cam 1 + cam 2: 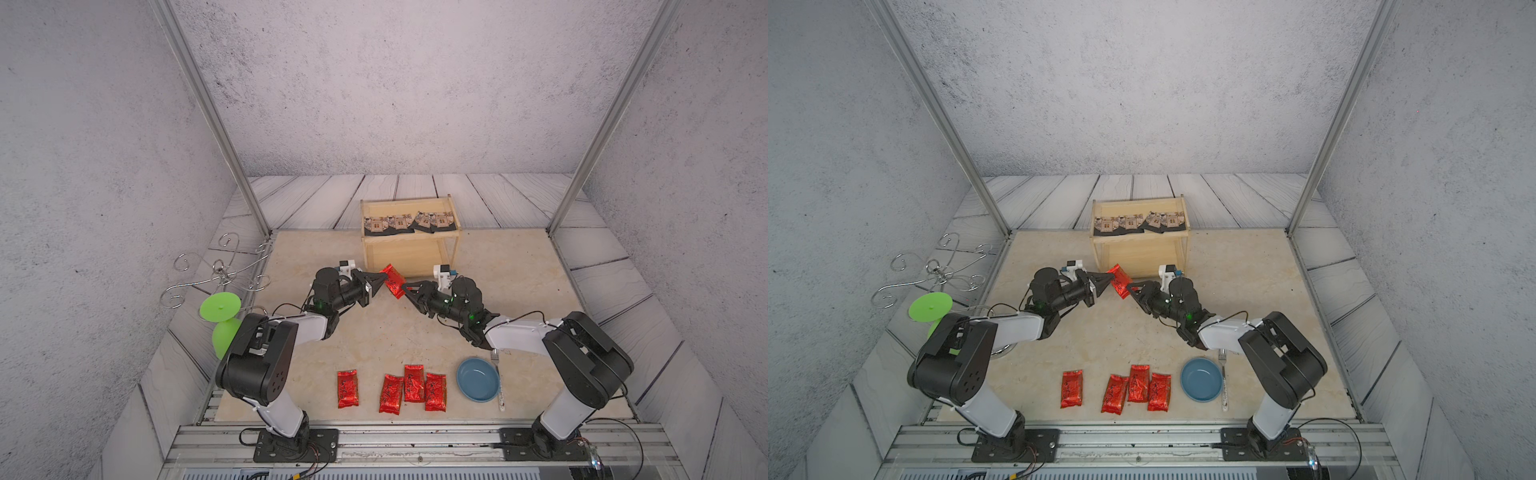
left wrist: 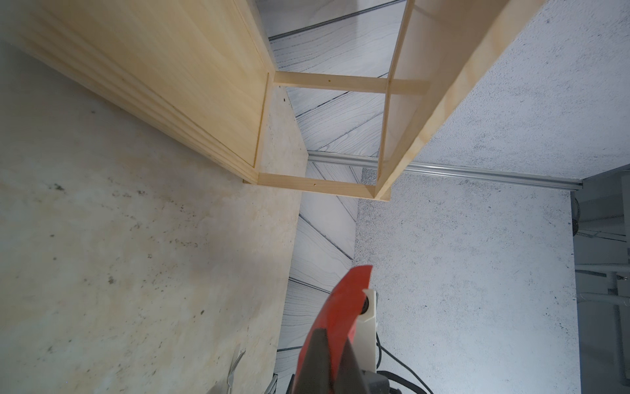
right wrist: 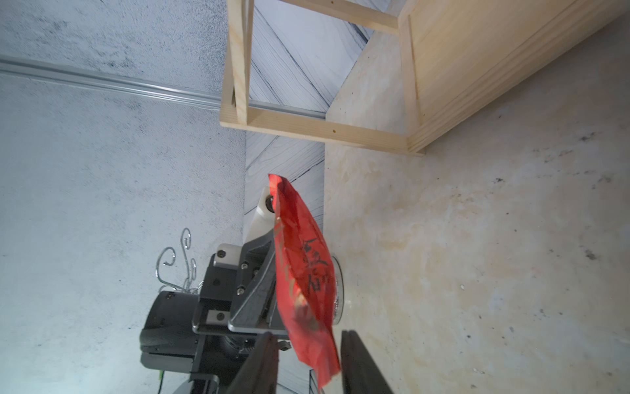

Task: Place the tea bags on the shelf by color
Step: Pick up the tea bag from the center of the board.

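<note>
The left gripper (image 1: 380, 276) is clamped on one red tea bag (image 1: 393, 283), holding it tilted in the air just before the shelf (image 1: 409, 254), which stands at the desk's (image 1: 519, 291) far edge. The right gripper (image 3: 307, 333) stands narrowly parted around the bag's other end (small gaps show beside it). Four black tea bags (image 1: 399, 223) line the top tier. Four red packets (image 1: 413, 382) lie near the front edge.

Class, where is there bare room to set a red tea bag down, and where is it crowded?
Free: shelf lower tier; mid-table beyond the four red tea bags. Crowded: top tier, lined with black tea bags; front edge by the blue bowl.
</note>
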### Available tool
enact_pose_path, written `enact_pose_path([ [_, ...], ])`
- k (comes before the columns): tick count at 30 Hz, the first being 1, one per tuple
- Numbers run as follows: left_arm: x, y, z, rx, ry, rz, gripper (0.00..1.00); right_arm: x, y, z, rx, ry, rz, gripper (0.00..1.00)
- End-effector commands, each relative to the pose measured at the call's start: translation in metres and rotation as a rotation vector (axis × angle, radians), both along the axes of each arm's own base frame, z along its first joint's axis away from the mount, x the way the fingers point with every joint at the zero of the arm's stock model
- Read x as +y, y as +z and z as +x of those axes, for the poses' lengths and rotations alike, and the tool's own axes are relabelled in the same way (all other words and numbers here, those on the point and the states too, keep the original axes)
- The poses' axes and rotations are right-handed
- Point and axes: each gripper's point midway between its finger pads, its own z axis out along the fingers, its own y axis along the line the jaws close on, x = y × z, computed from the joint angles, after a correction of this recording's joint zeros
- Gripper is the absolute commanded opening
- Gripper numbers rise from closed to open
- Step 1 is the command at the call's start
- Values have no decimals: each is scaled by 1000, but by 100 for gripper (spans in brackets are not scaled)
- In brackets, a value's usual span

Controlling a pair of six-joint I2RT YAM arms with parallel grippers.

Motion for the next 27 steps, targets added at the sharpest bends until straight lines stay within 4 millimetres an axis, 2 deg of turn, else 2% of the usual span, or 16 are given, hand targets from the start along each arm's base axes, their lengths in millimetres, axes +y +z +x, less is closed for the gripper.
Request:
enact_pose_path([
  [1, -3, 16, -1, -38, -9, -28, 1, 4, 12, 1, -17, 15, 59, 28],
  [7, -4, 15, -1, -28, -7, -53, 1, 4, 6, 2, -10, 13, 58, 15],
  [12, -4, 15, -2, -27, -7, -55, 1, 3, 4, 3, -15, 7, 53, 0],
  [16, -4, 16, -2, -28, -10, -54, 6, 3, 4, 2, -15, 9, 52, 0],
  [21, -1, 11, -3, -20, -18, -8, 27, 3, 1, -2, -6, 27, 50, 0],
  [27, 0, 8, -2, -28, -23, 11, 29, 8, -3, -5, 18, 62, 55, 0],
])
